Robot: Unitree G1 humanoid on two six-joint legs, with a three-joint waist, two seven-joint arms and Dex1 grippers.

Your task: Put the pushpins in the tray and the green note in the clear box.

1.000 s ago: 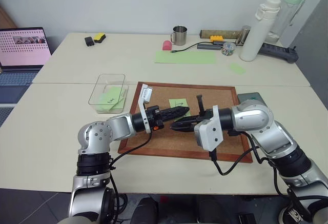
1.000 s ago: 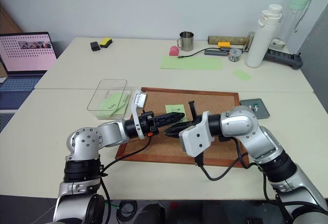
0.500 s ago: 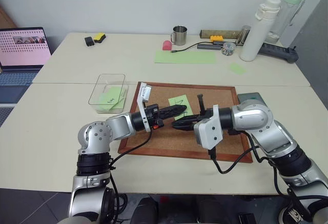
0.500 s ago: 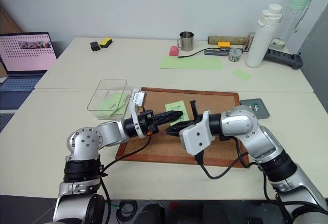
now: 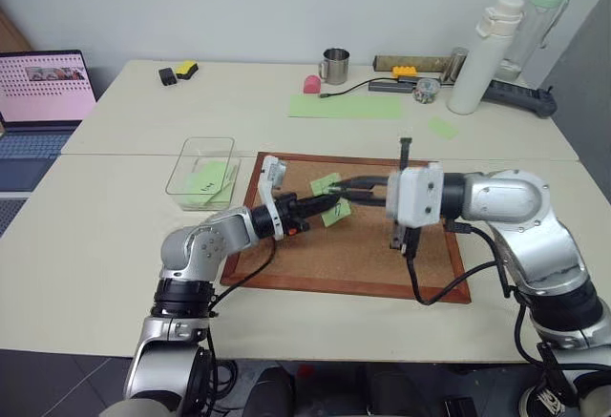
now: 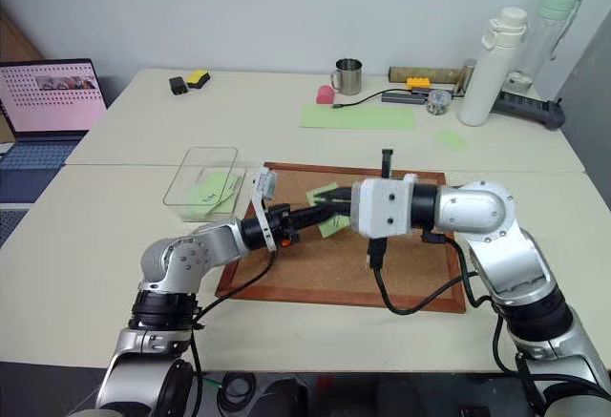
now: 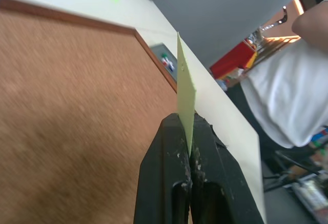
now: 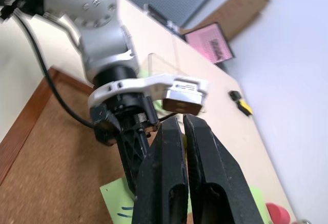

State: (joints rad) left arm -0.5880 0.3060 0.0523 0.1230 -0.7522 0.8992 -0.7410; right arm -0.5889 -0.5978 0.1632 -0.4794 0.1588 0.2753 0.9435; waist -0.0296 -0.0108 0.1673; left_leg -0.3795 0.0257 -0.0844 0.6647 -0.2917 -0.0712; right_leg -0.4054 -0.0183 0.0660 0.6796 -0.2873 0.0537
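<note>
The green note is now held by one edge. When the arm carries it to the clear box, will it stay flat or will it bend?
The green note is thin paper, pinched at one edge by the shut left gripper, so it is probably very light and may flutter. It stands fairly straight in the wrist view, so some stiffness seems likely. It could cling or drift when released over the clear box.

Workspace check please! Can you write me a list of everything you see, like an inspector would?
Surface: pale tables with a cork board on top.
Job's things: green note pinched above the board; clear box already holds green paper; grey tray right of the board, pushpins in it.
Clutter: metal cup, white bottle, long green sheet, laptop.
Grippers: left gripper shut on the note; right gripper shut, at the note too.
Cables: black cable loops under the right arm.
Surroundings: person in white nearby.
</note>
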